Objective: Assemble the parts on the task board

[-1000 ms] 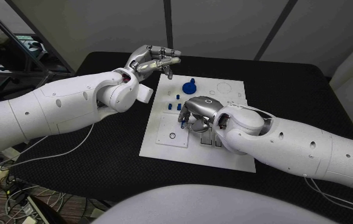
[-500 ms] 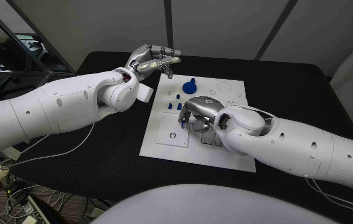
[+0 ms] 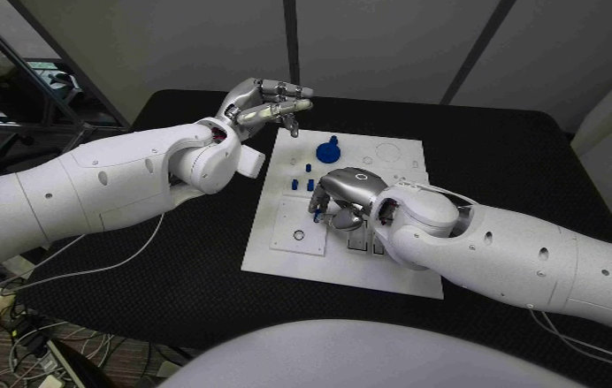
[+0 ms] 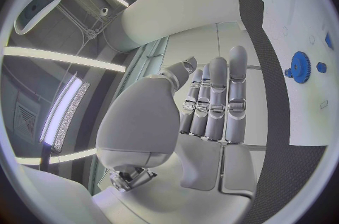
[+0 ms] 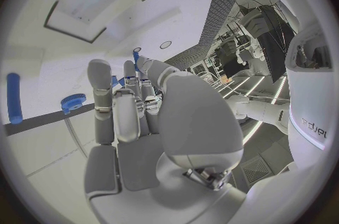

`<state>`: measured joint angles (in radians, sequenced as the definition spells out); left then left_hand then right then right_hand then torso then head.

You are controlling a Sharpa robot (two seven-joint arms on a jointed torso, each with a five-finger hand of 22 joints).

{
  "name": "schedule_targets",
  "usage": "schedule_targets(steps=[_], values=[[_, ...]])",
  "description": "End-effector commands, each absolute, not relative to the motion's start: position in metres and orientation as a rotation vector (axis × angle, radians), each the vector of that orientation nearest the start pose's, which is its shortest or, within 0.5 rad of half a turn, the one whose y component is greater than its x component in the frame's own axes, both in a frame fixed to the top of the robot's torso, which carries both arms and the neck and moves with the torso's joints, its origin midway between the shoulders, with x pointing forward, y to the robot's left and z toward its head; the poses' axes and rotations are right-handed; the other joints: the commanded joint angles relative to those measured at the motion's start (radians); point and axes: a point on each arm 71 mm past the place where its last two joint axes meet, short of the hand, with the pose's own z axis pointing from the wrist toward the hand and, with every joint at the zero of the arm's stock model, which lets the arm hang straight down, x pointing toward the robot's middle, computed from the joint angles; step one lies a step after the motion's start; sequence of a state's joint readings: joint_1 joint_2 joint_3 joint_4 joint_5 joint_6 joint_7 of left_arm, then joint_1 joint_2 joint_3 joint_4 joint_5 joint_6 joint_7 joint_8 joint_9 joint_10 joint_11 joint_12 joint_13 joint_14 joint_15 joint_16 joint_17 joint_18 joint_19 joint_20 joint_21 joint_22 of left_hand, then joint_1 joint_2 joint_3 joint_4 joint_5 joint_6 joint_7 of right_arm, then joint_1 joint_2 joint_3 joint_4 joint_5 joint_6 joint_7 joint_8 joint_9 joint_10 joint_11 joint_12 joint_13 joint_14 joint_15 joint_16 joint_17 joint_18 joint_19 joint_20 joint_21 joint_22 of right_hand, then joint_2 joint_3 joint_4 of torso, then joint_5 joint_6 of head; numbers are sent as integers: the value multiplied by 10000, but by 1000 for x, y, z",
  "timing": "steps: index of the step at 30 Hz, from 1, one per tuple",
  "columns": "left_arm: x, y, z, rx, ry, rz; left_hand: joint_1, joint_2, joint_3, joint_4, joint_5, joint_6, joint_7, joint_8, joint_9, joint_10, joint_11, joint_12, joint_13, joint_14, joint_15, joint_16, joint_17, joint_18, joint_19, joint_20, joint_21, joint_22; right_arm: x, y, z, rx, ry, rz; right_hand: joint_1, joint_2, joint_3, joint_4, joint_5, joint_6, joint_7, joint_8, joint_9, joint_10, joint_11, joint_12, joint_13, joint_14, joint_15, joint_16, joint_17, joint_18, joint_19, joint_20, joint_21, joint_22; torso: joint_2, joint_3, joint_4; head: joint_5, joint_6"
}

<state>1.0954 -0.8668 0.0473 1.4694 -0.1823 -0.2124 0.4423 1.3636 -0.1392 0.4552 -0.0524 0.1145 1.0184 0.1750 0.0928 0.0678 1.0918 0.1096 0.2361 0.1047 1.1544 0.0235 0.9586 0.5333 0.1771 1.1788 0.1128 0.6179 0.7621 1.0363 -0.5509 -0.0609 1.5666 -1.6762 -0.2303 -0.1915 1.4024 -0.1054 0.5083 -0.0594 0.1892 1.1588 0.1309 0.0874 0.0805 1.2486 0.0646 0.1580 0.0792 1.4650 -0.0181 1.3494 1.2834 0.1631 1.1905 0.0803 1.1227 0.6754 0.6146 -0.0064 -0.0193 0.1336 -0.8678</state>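
The white task board (image 3: 395, 154) lies in the middle of the black table. My right hand (image 3: 342, 199) hovers low over its middle and pinches a small blue pin (image 3: 315, 216) at its fingertips; the pin (image 5: 136, 55) points down at the board near a round hole (image 3: 299, 239). A blue gear (image 3: 329, 151) stands on the board's far part, also seen as the gear (image 4: 301, 67) and the gear (image 5: 73, 102). Small blue pegs (image 3: 301, 183) stand beside the right hand. My left hand (image 3: 269, 103) is raised off the board's far left corner, its fingers (image 4: 217, 101) straight and holding nothing.
A blue peg (image 5: 13, 98) stands on the board (image 5: 42, 66) near the gear. Rectangular recesses (image 3: 361, 239) sit in the board under my right forearm. A thin cable (image 3: 121, 255) runs across the table on the left.
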Motion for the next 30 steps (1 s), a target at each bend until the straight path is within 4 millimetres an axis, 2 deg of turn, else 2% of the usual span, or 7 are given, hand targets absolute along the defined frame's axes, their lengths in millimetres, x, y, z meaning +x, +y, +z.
schedule_targets(steps=[1, 24, 30], values=[[488, 230, -193, -9530, 14203, -15871, 21, 42, -74, -10, -44, -26, 2, 56, 12, -68, -30, 29, -10, -66, -7, -39, -13, 51, -73, 23, -44, -11, 409, -41, -251, -4724, 17507, 8376, -122, 14, 19, -9, 38, 35, 46, 46, 10, 48, -44, -8, 13, 579, -39, 57, 8, -94, 3, 1, 56, 13, 1, 0, 3, 21, -14], [489, 230, -193, -9533, 14219, -15880, 20, 46, -89, -9, -45, -22, -2, 66, 13, -81, -29, 31, -11, -77, -5, -34, -20, 52, -81, 25, -51, -13, 407, -42, -250, -4770, 17530, 8370, -125, 8, 15, -18, 60, 45, 42, 48, 13, 54, -49, -3, 16, 582, -42, 79, 30, -94, 5, 1, 67, 28, 8, -2, 13, 59, -48], [489, 230, -193, -9535, 14222, -15877, 20, 46, -89, -9, -45, -22, -2, 66, 13, -81, -29, 31, -11, -77, -5, -34, -20, 52, -81, 25, -51, -13, 407, -42, -251, -4796, 17578, 8349, -136, -2, 6, -20, 69, 52, 41, 49, 15, 58, -50, -1, 19, 581, -43, 81, 28, -95, 6, 1, 76, 40, 11, -12, 5, 69, -48]])
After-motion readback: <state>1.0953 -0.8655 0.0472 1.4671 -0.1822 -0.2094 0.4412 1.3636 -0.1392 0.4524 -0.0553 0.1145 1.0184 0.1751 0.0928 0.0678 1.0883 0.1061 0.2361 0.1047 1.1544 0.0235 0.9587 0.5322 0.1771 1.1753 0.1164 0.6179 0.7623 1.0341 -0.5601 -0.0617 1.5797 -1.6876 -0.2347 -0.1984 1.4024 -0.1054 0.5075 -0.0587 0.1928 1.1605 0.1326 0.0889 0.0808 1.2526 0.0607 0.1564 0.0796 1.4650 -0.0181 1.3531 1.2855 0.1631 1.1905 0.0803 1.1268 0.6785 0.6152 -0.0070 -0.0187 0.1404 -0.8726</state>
